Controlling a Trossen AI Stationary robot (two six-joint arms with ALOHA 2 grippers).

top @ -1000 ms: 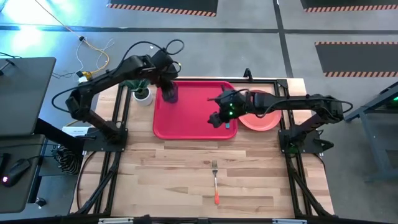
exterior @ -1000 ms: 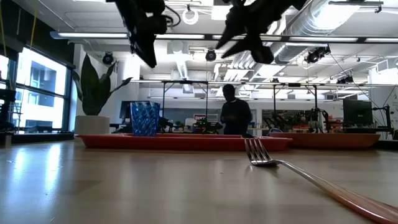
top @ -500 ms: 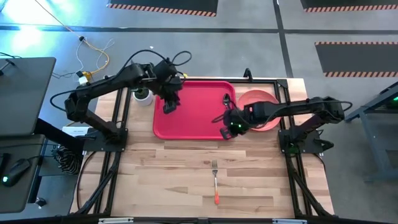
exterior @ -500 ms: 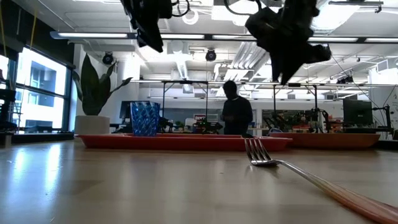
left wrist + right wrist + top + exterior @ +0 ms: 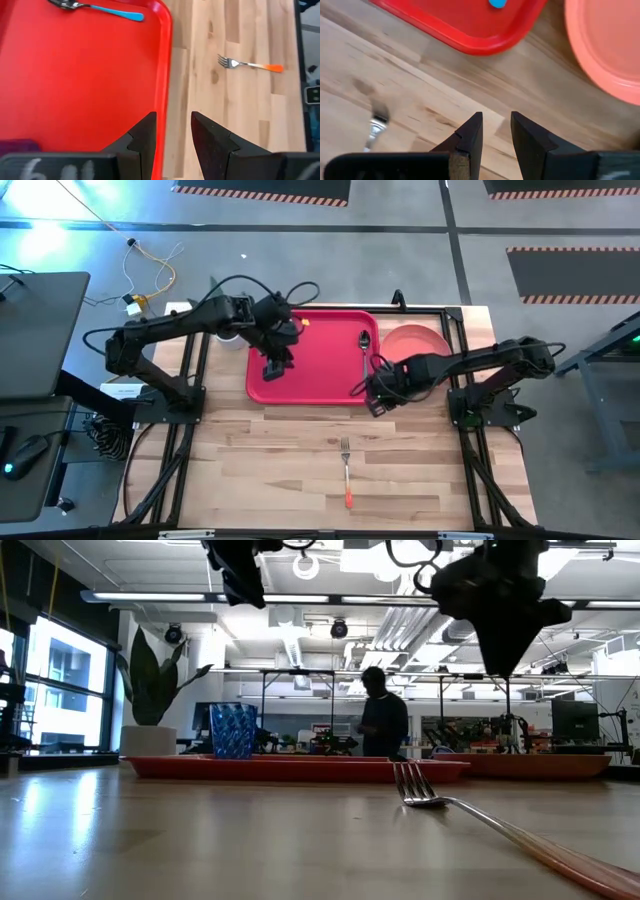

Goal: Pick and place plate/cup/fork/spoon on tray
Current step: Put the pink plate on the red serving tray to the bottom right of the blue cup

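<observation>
Currently, the large red rectangular plastic tray (image 5: 312, 356) is seen on the wooden table (image 5: 300, 470), with the teal-handled metal spoon (image 5: 364, 355) lying on its right side and the translucent blue tumbler (image 5: 232, 731) standing on it, while the round salmon-pink plate (image 5: 418, 344) is set just beside its right edge. The left gripper (image 5: 274, 365) is held above the tray's near-left part and the right gripper (image 5: 376, 402) above bare wood off its near-right corner, both empty with fingers slightly parted. The orange-handled metal fork (image 5: 346, 470) is left on the table, well apart from the tray
</observation>
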